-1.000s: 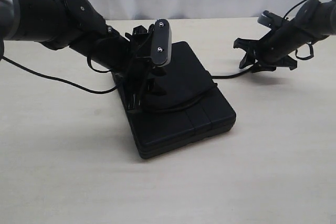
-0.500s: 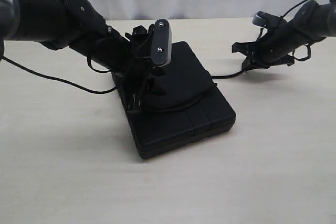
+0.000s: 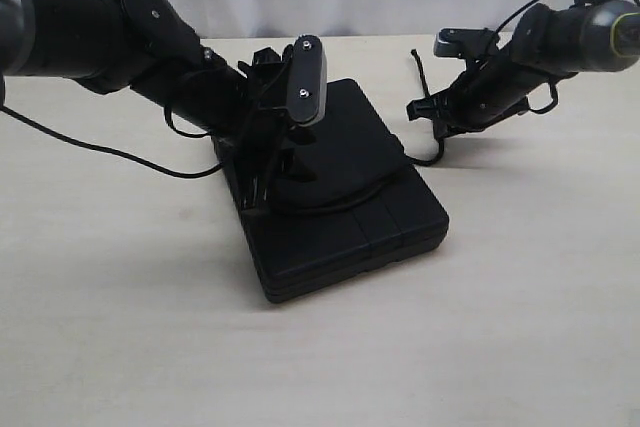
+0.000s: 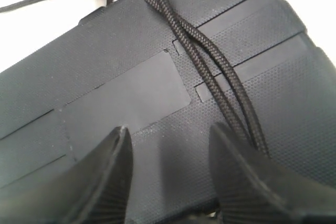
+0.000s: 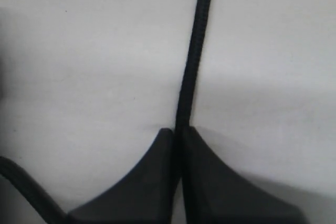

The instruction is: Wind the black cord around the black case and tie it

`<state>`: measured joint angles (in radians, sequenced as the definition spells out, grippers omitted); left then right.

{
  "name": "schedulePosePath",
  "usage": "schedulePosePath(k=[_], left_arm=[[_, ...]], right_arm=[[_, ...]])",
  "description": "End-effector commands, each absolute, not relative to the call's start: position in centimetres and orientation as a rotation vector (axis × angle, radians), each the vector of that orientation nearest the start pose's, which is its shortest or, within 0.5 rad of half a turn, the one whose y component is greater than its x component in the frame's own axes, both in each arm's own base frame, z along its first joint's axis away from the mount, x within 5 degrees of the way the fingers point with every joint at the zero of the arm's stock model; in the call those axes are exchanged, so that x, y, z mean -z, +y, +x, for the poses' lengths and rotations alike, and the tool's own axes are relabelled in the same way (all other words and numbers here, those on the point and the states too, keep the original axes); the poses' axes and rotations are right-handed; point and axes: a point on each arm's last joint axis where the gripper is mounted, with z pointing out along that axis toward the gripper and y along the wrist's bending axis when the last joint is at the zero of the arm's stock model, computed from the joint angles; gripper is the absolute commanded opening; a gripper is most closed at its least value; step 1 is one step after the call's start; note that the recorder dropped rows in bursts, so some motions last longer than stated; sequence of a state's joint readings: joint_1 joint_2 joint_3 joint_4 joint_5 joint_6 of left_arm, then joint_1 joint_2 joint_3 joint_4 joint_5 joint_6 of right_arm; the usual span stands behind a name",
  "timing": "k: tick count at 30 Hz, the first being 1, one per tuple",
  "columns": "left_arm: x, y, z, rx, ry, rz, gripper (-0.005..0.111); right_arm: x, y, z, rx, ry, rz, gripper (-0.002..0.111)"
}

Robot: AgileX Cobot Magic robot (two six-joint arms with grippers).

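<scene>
The black case [image 3: 340, 187] lies flat mid-table. The black cord [image 3: 432, 155] curves over its top and runs off its right edge up to my right gripper [image 3: 425, 107], which is shut on it just above the table; a short tail sticks out past the jaws. In the right wrist view the cord [image 5: 195, 51] comes straight out of the right gripper [image 5: 180, 129]. My left gripper [image 4: 168, 140] stands open low over the case [image 4: 115, 77]. The doubled cord [image 4: 210, 72] crosses the lid and passes by one of its fingers [image 4: 231, 156]. In the exterior view the left gripper [image 3: 270, 175] is partly hidden by its camera mount.
The pale table [image 3: 150, 327] runs wide in front and to both sides of the case. A thin glossy arm cable [image 3: 100, 152] lies on the table at the left. A white backdrop closes the far edge.
My right gripper has shut on the cord and moved left, toward the case, keeping low over the table. The left arm and the case have stayed still.
</scene>
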<state>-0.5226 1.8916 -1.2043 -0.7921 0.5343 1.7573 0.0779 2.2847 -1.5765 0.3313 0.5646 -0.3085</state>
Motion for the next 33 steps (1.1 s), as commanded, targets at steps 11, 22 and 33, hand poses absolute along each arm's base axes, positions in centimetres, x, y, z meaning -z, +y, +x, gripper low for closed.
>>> schedulePosePath(k=[11,22,33], left_arm=[[-18.5,-22.9,30.2,0.535,1.662,1.962,0.044],[-15.9,-25.3,29.6,0.476,1.625,2.023,0.045],[-16.0,-26.2,30.8,0.249,1.606,1.910,0.044]], right_arm=[[-12.7,4.8,41.5,-0.242,2.556,-0.085,0.004],[-10.8,4.1,40.1,-0.140,2.509,-0.108,0.004],[-11.2,4.5,40.3,-0.201,2.535,-0.130,0.004]])
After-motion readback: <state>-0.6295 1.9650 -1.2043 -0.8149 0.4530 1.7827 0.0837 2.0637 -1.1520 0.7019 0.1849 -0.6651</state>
